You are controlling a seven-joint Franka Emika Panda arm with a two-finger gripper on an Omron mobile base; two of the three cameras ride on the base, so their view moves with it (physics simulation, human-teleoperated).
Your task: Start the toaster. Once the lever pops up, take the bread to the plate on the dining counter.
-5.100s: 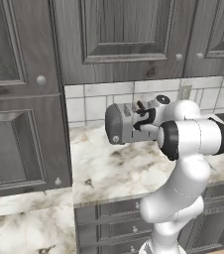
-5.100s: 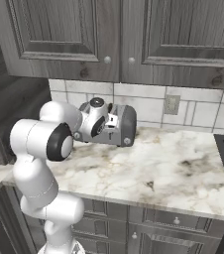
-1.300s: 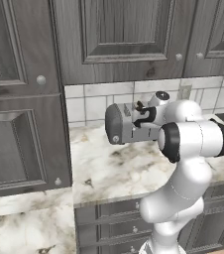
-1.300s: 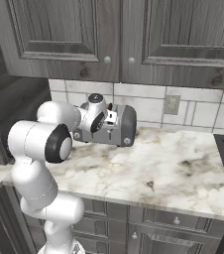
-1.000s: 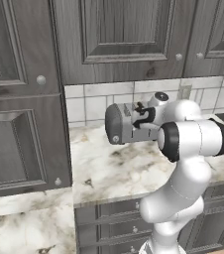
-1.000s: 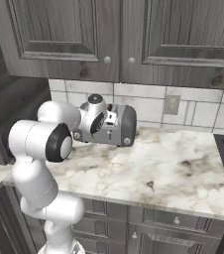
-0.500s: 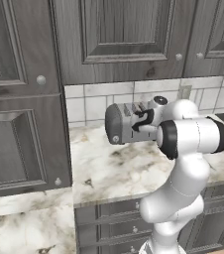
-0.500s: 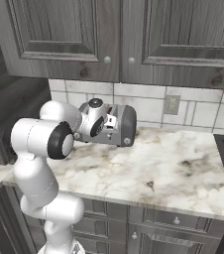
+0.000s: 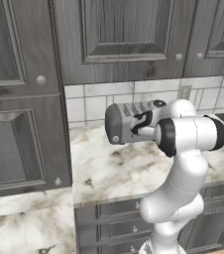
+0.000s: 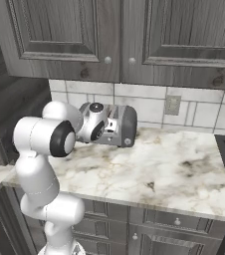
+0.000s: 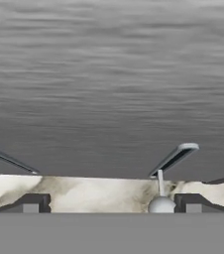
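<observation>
Gripper (image 11: 111, 204) jaws stand wide apart, nothing between them; fingertips (image 11: 30, 204) sit just off the toaster (image 9: 126, 122) front. Hand view: brushed gray toaster face close ahead, a tab (image 11: 175, 158) and small round knob (image 11: 160, 204) near the right fingertip. Toaster rests on the marble worktop (image 9: 109, 171), against the tiled backsplash (image 10: 149, 104), under dark gray cabinets (image 9: 119, 37).

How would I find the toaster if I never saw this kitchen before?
Look at the marble counter under the dark wooden cabinets. At the back, against the white tiled wall, lies the toaster, right by the robot's hand. It is a gray metal box with rounded dark ends and slots on top.
</observation>
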